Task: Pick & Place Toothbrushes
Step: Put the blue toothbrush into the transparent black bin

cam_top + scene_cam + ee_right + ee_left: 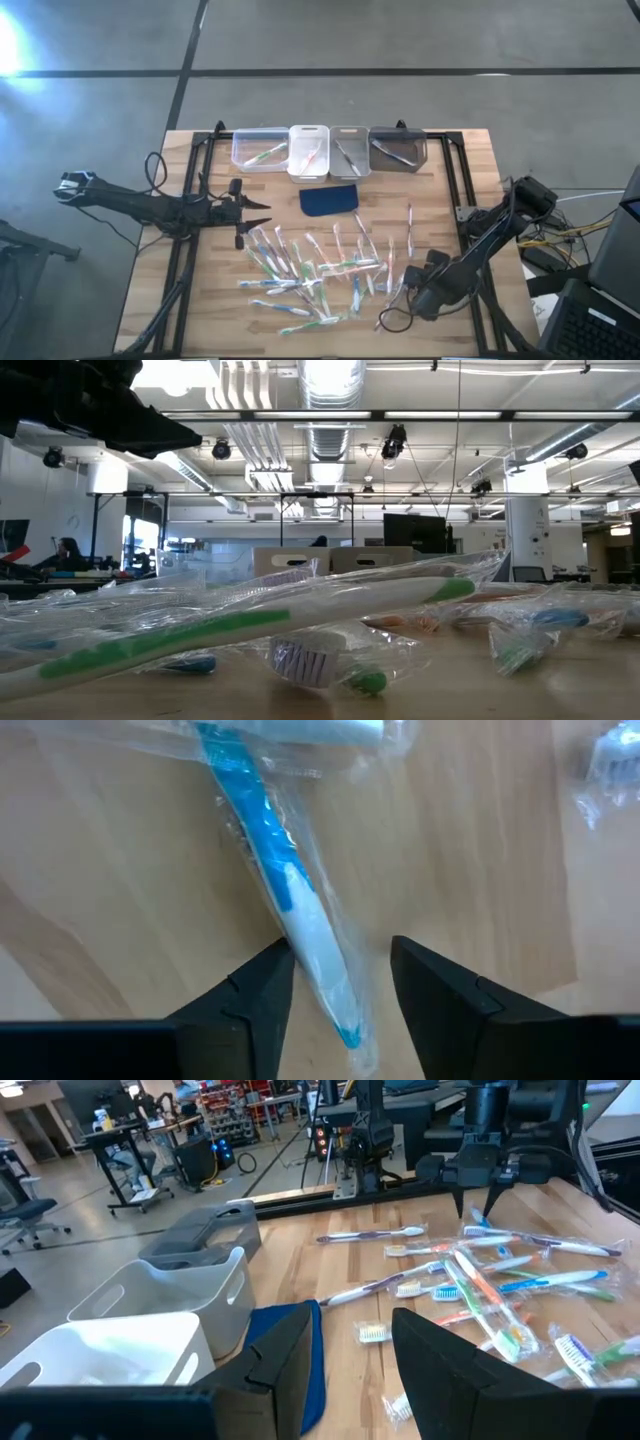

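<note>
Many toothbrushes (310, 270) in clear wrappers lie scattered flat on the wooden table's near middle; the low view shows them up close (250, 622). My right gripper (408, 283) points down at the pile's right edge, also seen in the left wrist view (476, 1208). It is open (340, 945), and its fingers stand on either side of one end of a blue-and-white wrapped toothbrush (290, 900) that lies on the table; I see no touch. My left gripper (350, 1370) hangs open above the table's left side (255, 212), holding nothing.
Four small bins stand in a row at the far edge: clear (243, 158), white (309, 172), light grey (333, 133) and dark grey (420, 150), each with a toothbrush or two inside. A dark blue pad (330, 200) lies just before them. Black rails (452, 180) frame the table.
</note>
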Robot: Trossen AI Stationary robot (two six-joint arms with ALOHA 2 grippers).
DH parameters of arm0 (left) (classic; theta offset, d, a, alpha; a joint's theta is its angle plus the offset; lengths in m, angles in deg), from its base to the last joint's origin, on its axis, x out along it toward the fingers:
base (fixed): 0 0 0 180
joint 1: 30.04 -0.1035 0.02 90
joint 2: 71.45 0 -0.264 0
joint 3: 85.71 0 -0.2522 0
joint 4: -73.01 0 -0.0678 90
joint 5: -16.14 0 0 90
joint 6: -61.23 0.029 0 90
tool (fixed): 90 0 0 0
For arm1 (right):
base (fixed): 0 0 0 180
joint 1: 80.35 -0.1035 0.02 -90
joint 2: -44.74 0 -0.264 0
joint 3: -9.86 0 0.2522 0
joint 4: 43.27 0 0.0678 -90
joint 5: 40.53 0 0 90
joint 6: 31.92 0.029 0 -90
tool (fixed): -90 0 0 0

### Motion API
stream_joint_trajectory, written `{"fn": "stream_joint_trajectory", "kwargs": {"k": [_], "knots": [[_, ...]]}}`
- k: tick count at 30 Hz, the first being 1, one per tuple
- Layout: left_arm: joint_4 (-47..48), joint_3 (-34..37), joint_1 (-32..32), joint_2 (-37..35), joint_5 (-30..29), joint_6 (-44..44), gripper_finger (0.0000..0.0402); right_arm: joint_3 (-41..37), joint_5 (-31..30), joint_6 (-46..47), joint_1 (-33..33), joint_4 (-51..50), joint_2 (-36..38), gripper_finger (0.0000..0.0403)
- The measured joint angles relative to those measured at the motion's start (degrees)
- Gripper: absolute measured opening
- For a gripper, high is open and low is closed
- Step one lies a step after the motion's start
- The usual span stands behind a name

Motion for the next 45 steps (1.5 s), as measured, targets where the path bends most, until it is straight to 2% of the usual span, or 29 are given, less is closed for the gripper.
{"fn": "stream_joint_trajectory", "kwargs": {"k": [4,14,22,36,39,45], "knots": [[0.1,0.0,0.0,0.0,0.0,0.0,0.0147,-0.7,0.1,-0.2,0.0,1.3,0.0,0.0133],[0.3,0.0,0.0,0.0,0.0,0.0,0.0147,0.2,0.6,-1.9,0.0,1.7,0.1,0.0020],[0.3,0.0,0.0,0.0,0.0,-0.1,0.0147,0.8,0.4,-1.7,0.0,0.9,0.0,0.0022],[0.2,0.0,0.0,0.0,0.0,-0.2,0.0147,2.0,-1.0,5.1,0.0,-15.3,0.0,0.0019],[0.2,0.0,0.0,0.0,0.0,-0.2,0.0147,3.4,-4.9,5.3,0.0,-18.2,0.0,0.0019],[0.2,0.0,0.0,0.0,0.0,-0.2,0.0147,6.8,-19.1,5.9,0.0,-23.3,-0.1,0.0018]]}}
